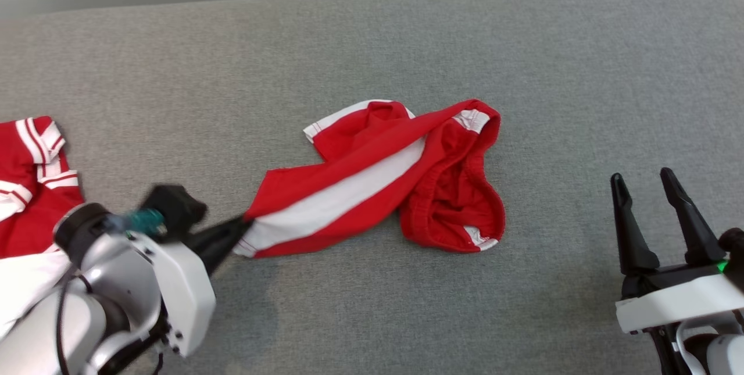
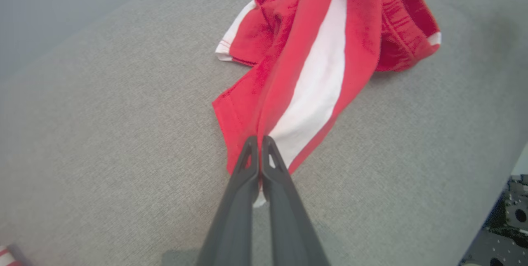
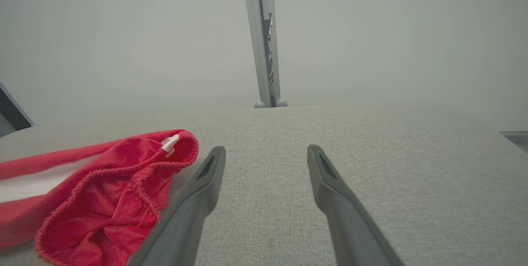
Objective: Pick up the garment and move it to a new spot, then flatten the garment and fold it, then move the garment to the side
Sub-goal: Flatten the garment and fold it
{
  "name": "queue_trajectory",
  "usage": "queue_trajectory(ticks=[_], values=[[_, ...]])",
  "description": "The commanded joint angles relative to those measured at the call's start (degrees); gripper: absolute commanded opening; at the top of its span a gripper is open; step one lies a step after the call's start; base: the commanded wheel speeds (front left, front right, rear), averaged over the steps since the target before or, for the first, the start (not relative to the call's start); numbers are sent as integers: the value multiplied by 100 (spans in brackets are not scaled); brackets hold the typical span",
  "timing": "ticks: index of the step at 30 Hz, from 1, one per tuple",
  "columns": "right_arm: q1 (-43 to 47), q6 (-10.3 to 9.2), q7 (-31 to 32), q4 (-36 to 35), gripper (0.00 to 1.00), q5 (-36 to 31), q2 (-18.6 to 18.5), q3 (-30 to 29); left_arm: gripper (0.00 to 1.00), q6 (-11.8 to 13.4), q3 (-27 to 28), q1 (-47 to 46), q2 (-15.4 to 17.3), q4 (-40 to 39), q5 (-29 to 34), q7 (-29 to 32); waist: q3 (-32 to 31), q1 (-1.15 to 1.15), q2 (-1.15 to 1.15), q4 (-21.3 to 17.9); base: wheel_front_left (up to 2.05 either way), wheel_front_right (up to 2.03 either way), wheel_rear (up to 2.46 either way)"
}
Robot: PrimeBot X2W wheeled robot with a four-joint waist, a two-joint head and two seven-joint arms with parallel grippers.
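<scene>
The garment (image 1: 383,177) is a pair of red shorts with a white side stripe, lying crumpled mid-table on the grey cloth surface (image 1: 372,49). My left gripper (image 1: 241,229) is shut on the hem of the leg nearest me, pinching the red-and-white edge. In the left wrist view the two dark fingers (image 2: 247,163) press together on the garment (image 2: 317,72), which stretches away from them. My right gripper (image 1: 645,180) stands open at the lower right, apart from the shorts. The right wrist view shows its gripper (image 3: 266,152) spread over bare cloth, with the garment's elastic waistband (image 3: 123,183) to its left.
Another red-and-white striped garment (image 1: 29,183) lies at the table's left edge beside my left arm. A grey post (image 3: 264,39) stands behind the table's far edge against a pale wall. Dark equipment (image 2: 507,220) shows beyond the table's edge in the left wrist view.
</scene>
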Motion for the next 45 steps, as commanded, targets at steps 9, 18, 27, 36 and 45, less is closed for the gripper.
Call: queue_trajectory(ticks=[9, 18, 27, 36, 45], values=[[-362, 1, -129, 249, 100, 107, -20, 275, 0, -208, -129, -804, -346, 1606, -254, -361, 277, 0, 0, -354, 0, 0, 0], [-414, 1, -180, 418, 100, 162, -79, 344, 100, -218, -307, -1180, -596, 2527, -168, -957, 246, 0, 0, -342, 0, 0, 0], [-293, 1, -312, 492, 100, 93, -42, 340, 100, 652, 550, -488, -1071, 2762, -497, -2584, -134, 0, 0, -200, 0, 0, 0], [-150, 1, -335, 447, 100, -135, -1, 284, 100, 1514, 1231, 325, -1567, 2162, -408, -4049, -479, 0, 0, 40, 0, 0, 0], [-55, 1, -237, 486, 100, -286, -63, 333, 100, 1976, 1378, 1065, -1643, 1406, 577, -4219, -718, 0, 0, 114, 0, 0, 0]])
